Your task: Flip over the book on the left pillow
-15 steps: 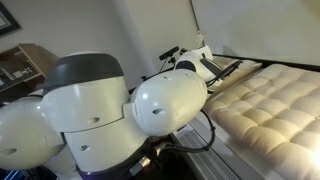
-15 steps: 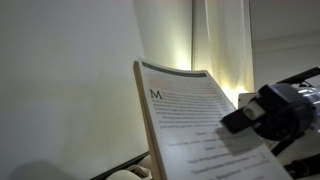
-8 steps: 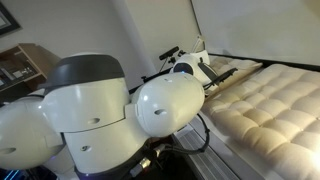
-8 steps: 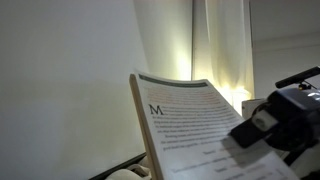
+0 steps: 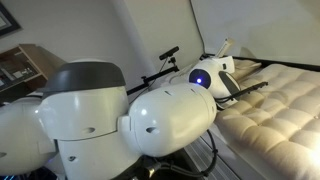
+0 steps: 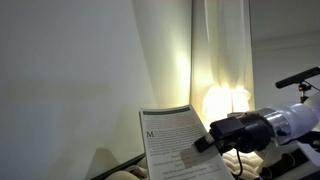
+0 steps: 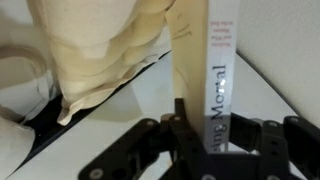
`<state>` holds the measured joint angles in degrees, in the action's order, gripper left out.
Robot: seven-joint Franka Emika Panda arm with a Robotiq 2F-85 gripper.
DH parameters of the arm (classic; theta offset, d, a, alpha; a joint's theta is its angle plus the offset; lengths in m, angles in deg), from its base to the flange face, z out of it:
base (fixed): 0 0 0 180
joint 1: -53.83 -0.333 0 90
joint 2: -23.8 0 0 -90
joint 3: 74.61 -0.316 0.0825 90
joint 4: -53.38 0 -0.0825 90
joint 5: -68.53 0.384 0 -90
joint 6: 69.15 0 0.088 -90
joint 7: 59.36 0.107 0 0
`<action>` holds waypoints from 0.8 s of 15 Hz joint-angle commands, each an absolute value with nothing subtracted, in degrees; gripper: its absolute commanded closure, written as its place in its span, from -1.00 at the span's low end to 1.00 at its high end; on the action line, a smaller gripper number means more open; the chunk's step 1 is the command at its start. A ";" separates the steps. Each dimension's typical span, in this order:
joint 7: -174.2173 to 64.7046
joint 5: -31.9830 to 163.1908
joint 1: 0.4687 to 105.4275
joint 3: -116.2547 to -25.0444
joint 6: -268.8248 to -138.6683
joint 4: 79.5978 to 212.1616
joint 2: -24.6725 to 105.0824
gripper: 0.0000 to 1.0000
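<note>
The book is a thin pale book with printed text on its open face, held up on edge in an exterior view. In the wrist view its spine stands upright, with dark lettering, running into my gripper. The gripper's black fingers are shut on the book's lower edge. In an exterior view the gripper sits to the right of the book, gripping it. A plump cream pillow lies to the left of the book in the wrist view.
The arm's large white joints fill the near side of an exterior view. A quilted cream mattress lies to the right. A pale curtain and a bright lamp glow stand behind the book. A wooden shelf stands at far left.
The book has dropped lower in the exterior view and tilted, with the gripper swinging in from the right. The arm's joints have rotated toward the mattress.
</note>
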<state>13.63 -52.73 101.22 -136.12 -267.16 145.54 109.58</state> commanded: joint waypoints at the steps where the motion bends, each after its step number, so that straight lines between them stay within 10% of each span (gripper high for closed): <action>1: 13.96 -50.95 100.70 -136.47 -267.09 147.39 109.58 -0.20; 6: 16.55 -53.11 98.85 -134.52 -267.09 146.81 109.58 -0.96; 12: 23.43 -53.77 95.68 -128.89 -267.09 153.13 101.41 -1.00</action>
